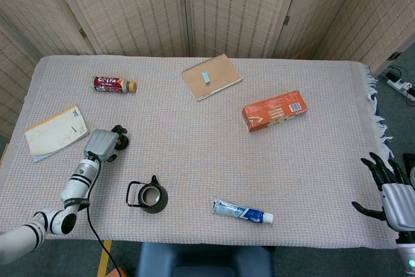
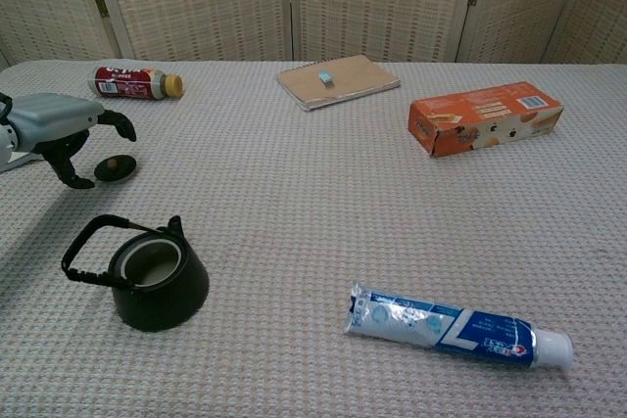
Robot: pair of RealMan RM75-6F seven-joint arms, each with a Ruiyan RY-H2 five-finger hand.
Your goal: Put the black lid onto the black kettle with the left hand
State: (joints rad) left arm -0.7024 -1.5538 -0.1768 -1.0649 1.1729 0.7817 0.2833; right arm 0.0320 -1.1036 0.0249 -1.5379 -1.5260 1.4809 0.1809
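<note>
The small round black lid [image 2: 116,167] with a tan knob lies flat on the cloth, left of centre. My left hand [image 2: 61,128] hovers right beside and partly over it, fingers spread, holding nothing; in the head view the left hand [image 1: 104,143] covers only a small part of the lid [image 1: 122,141]. The black kettle [image 2: 149,276] stands upright and uncovered nearer the front edge, its handle folded to the left; the head view shows the kettle [image 1: 150,196] below and right of the hand. My right hand [image 1: 391,194] hangs off the table's right edge, fingers apart and empty.
A red bottle [image 1: 114,84] lies at the back left and a yellowish book [image 1: 56,132] at the left edge. A brown notebook [image 1: 211,76] sits at the back centre, an orange box [image 1: 274,109] to the right, and a toothpaste tube [image 1: 242,212] near the front.
</note>
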